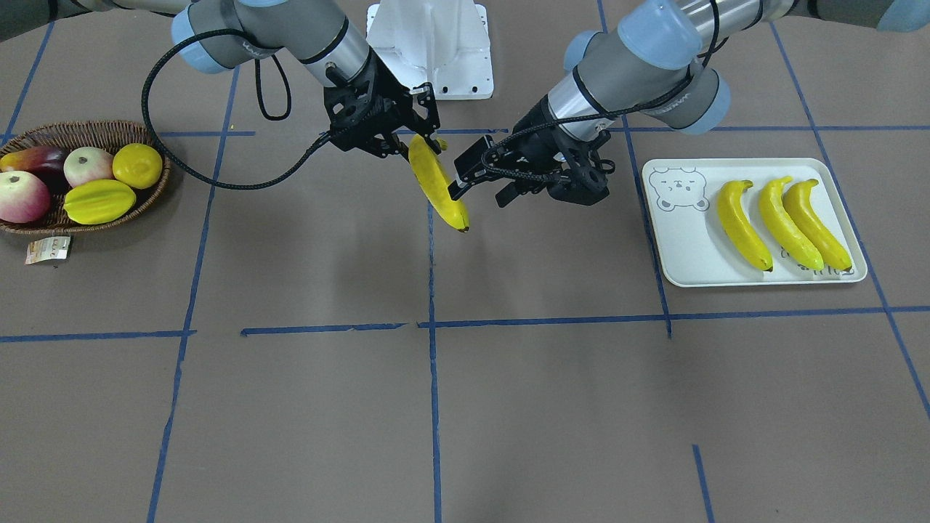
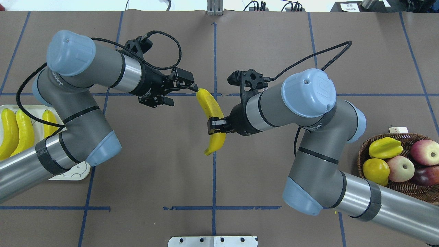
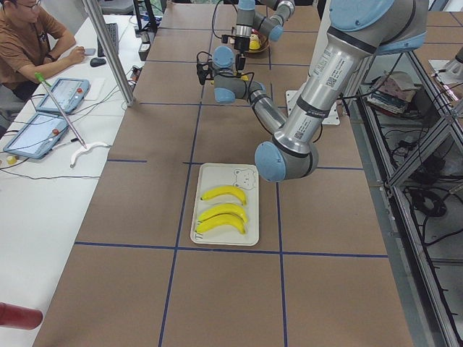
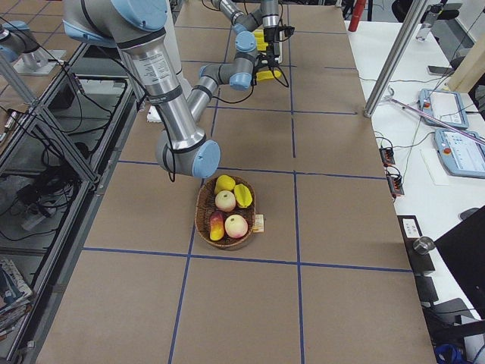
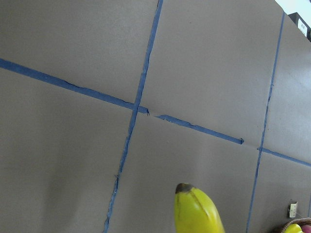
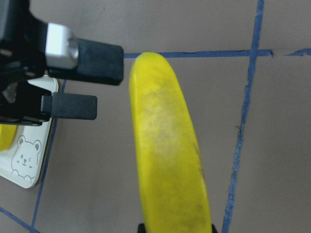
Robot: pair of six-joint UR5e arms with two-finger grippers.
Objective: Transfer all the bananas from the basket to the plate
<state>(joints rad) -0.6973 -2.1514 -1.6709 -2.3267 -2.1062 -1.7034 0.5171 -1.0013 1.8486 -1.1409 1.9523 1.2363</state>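
Yellow glossy skin looks stiff, light and slick: banana (image 2: 210, 106) hangs over the counter (image 2: 260, 44), right claw (image 2: 215, 127) clamped round its middle, left claw (image 2: 183, 96) spread open beside its free end, my likeliest hold.

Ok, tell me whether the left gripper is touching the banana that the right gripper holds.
Apart. The right wrist view shows a strip of brown table between the banana and both fingertips of the left gripper.
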